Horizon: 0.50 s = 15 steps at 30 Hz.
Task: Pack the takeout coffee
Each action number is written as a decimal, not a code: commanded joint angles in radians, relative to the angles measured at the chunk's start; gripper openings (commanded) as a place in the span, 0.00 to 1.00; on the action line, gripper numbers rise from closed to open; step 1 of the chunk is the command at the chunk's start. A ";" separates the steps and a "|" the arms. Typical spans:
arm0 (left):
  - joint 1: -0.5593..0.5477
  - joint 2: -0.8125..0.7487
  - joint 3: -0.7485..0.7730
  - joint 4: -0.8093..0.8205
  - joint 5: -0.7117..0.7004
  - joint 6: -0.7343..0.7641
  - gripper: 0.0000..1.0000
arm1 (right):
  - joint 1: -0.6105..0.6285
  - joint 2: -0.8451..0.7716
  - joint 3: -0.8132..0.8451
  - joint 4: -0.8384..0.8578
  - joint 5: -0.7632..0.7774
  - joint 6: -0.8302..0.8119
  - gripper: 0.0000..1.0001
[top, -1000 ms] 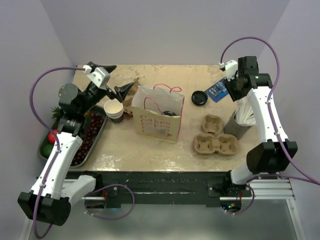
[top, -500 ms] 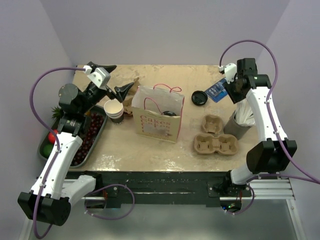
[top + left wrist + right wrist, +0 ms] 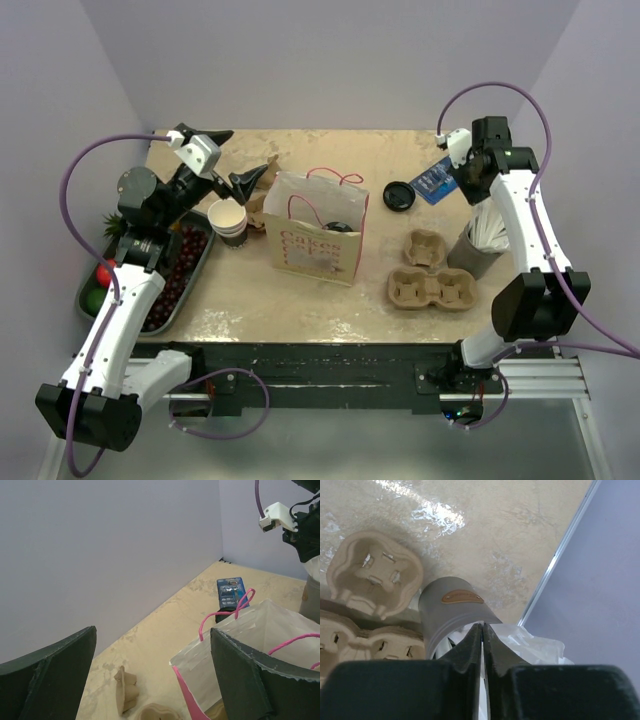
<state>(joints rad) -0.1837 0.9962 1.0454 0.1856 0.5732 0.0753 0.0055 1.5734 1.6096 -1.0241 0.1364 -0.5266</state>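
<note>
Pink lettering on the paper bag (image 3: pixel 316 250) seems to read "cakes"; print on the blue packet (image 3: pixel 434 182) right of the bag is illegible.

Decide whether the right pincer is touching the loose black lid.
Apart. The right wrist view shows the right pincer above the grey holder, no lid nearby; the top view shows the loose black lid lying left of that holder.

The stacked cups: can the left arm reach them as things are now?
Probably yes: the open left gripper hovers high above the stacked cups, with nothing between them.
</note>
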 commanded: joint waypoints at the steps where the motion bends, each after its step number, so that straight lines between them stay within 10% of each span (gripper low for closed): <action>1: 0.007 -0.001 0.042 0.031 0.017 0.021 1.00 | -0.002 -0.021 0.010 0.030 -0.014 -0.007 0.00; 15: 0.007 0.056 0.093 0.046 0.021 0.004 1.00 | -0.002 0.060 0.557 0.058 -0.176 0.094 0.00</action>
<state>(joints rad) -0.1837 1.0344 1.0809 0.1860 0.5816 0.0746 0.0055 1.6112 1.9896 -1.0096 0.0788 -0.5030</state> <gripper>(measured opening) 0.996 0.007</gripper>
